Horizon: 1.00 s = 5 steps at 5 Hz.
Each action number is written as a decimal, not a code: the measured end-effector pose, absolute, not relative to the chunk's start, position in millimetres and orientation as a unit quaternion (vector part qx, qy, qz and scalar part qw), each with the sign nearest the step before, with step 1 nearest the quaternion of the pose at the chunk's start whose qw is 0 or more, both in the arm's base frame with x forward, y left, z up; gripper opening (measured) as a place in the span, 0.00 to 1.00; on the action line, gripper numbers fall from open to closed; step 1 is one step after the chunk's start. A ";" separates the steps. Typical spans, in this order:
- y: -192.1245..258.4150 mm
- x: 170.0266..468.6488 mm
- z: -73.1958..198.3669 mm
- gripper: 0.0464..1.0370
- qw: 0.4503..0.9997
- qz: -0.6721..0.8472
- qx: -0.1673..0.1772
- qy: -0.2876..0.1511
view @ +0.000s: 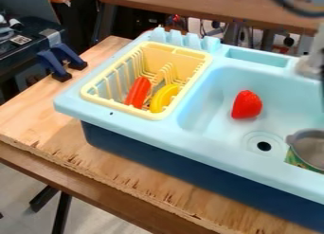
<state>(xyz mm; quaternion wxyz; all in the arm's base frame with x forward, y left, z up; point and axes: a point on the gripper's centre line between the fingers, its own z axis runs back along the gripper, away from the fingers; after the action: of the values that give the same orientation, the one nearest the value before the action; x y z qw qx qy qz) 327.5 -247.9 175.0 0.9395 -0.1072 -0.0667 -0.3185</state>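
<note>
With the picture's top as 12 o'clock, a red toy strawberry (247, 105) lies in the basin of the light blue toy sink (193, 121), between 11 and 12 o'clock from the drain (264, 146). I cannot tell whether the gripper's jaws are released, clenched or grasping anything. A grey-rimmed container (311, 148) with a green and yellow side sits at about 3 o'clock from the drain, cut off by the picture's edge. Toward 10 o'clock from the strawberry, a pale yellow dish rack (93, 96) is set into the sink top. It holds a long red-orange toy (138, 92) and, just beside it at about 4 o'clock, a curved yellow toy (165, 98). The sink stands on a wooden tabletop (47, 126); two dark blue clamps (63, 60) grip the tabletop's edge at 10 o'clock from the sink.
</note>
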 end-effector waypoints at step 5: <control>-218.0 313.1 153.9 0.97 0.968 -0.248 -0.035 0.021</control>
<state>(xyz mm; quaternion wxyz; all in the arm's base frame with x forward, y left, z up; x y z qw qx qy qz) 313.1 -218.0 153.9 0.9679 -0.0351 0.0206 -0.2482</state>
